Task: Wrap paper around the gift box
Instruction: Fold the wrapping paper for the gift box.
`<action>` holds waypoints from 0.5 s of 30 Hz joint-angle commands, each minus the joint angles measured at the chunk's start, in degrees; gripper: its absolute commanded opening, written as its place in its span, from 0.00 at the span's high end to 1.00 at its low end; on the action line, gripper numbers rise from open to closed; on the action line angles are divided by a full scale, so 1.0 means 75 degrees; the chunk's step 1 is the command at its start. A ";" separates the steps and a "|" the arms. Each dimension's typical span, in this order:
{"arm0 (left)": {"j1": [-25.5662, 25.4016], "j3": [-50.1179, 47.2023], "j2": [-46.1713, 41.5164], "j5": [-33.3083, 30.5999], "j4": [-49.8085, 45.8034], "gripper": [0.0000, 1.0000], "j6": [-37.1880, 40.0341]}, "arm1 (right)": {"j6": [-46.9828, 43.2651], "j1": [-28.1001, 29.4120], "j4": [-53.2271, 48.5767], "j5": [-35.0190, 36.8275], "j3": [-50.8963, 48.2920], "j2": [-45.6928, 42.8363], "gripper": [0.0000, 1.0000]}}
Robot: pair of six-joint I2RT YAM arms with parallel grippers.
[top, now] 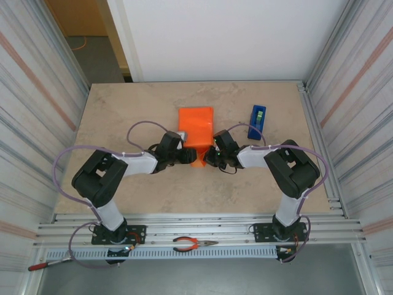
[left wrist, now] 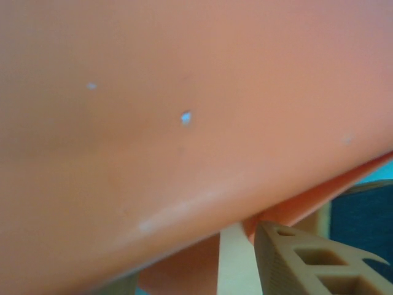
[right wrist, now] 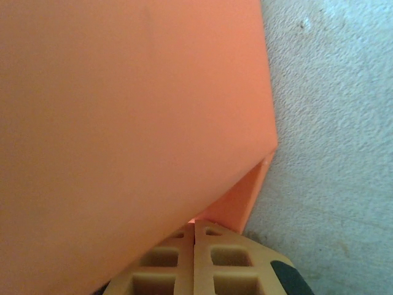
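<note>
Paper (top: 195,126), orange, folded, mid-table; near edge between both grippers. Over left gripper (top: 186,157), jaws parted, paper drapes; right gripper (right wrist: 195,239) clenched, fingertips against paper fold.

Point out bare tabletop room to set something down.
Bare: the far patch left of the paper, out to the left wall; the strip behind it along the back wall; the near patch between the paper and the metal rail. Crowded: the centre, where the left gripper and right gripper meet the paper, with the tape dispenser just right.
</note>
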 commanded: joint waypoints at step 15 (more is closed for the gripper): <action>0.0579 -0.1261 -0.2262 -0.0274 -0.0780 0.95 0.0481 | 0.0039 0.0114 -0.0515 -0.0020 -0.0090 0.0114 1.00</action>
